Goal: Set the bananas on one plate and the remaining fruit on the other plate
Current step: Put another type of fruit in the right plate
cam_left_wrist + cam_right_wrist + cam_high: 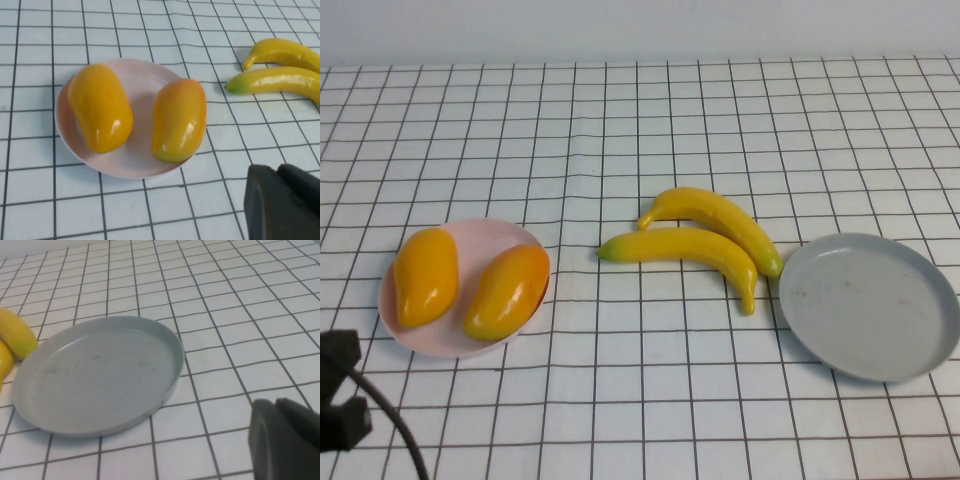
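Two mango-like fruits [425, 275] [508, 291] lie side by side on the pale pink plate [470, 235] at the left; they also show in the left wrist view [100, 107] [179, 120] on that plate [135, 75]. Two bananas [685, 246] [720, 215] lie on the table in the middle, touching each other, just left of the empty grey plate [870, 305]. My left gripper [277, 171] is shut and empty, high at the near left [340, 390], apart from the pink plate. My right gripper [275, 404] is shut and empty, near the grey plate [100, 375].
The table is a white cloth with a black grid [640, 120]. A black cable [395, 425] runs from the left arm at the near left corner. Banana ends show beside the grey plate in the right wrist view [15, 335].
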Robot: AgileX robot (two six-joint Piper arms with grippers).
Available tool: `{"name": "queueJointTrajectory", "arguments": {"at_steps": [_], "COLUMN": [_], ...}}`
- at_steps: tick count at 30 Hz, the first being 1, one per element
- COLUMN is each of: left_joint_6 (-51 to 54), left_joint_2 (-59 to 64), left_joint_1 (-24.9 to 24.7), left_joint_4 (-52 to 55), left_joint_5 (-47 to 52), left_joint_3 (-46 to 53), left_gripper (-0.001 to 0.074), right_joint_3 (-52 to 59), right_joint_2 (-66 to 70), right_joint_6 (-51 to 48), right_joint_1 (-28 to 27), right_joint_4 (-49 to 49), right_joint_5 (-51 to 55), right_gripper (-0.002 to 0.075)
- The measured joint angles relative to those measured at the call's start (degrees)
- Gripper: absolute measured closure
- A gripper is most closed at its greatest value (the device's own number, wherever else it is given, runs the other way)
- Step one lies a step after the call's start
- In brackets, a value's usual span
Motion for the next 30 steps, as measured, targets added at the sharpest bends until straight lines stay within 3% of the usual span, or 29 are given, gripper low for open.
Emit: {"name": "queueJointTrajectory", "arguments": {"at_steps": [7, 13, 19, 24, 30], "left_joint_6": [-0.28, -0.38, 1.8, 10.0, 12.86], "left_joint_2": [-8.89, -12.83, -21.08, -29.06, -33.43], "left_joint_1": [0.0, 0.63, 7.98, 8.77, 8.8], "left_joint_4": [1.91, 12.86, 9.9, 8.37, 3.41], "left_joint_5": [-2.68, -17.17, -26.37, -26.9, -17.17], "left_joint_3": [7.56, 17.33, 28.41, 32.26, 33.39], "left_gripper": [0.0731, 0.0731, 0.0731, 0.0731, 0.0731], "right_joint_3": [0.0, 0.0, 0.0, 0.0, 0.0], "right_joint_2": [0.0, 0.0, 0.0, 0.0, 0.0], "right_joint_6": [0.0, 0.0, 0.0, 0.0, 0.0], "right_joint_1": [0.0, 0.0, 0.0, 0.0, 0.0], "right_joint_4": [0.0, 0.0, 0.0, 0.0, 0.0], "right_joint_5": [0.0, 0.0, 0.0, 0.0, 0.0], "right_gripper": [0.0741, 0.0741, 0.0741, 0.0741, 0.0741]}}
